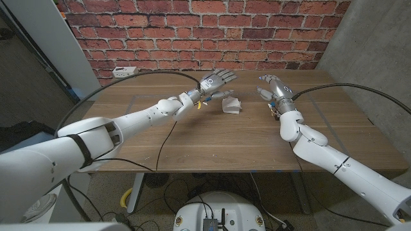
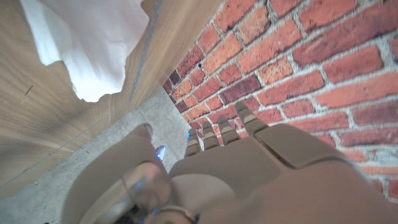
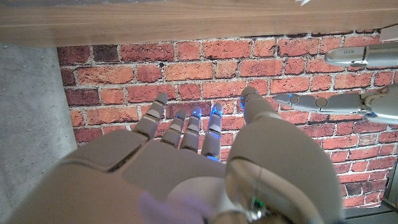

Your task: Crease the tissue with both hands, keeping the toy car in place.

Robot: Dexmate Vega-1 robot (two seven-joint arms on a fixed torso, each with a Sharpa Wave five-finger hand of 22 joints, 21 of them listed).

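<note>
Above table | left robot hand (image 1: 216,82) raised, fingers spread | right robot hand (image 1: 272,86) likewise

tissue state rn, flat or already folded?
Crumpled, not flat: in the head view the tissue sits bunched on the table; the left hand hovers beside it, empty.

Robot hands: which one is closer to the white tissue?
The left hand. It hovers right beside the tissue, nearly over it, while the right hand is off to the other side, with bare table between.
</note>
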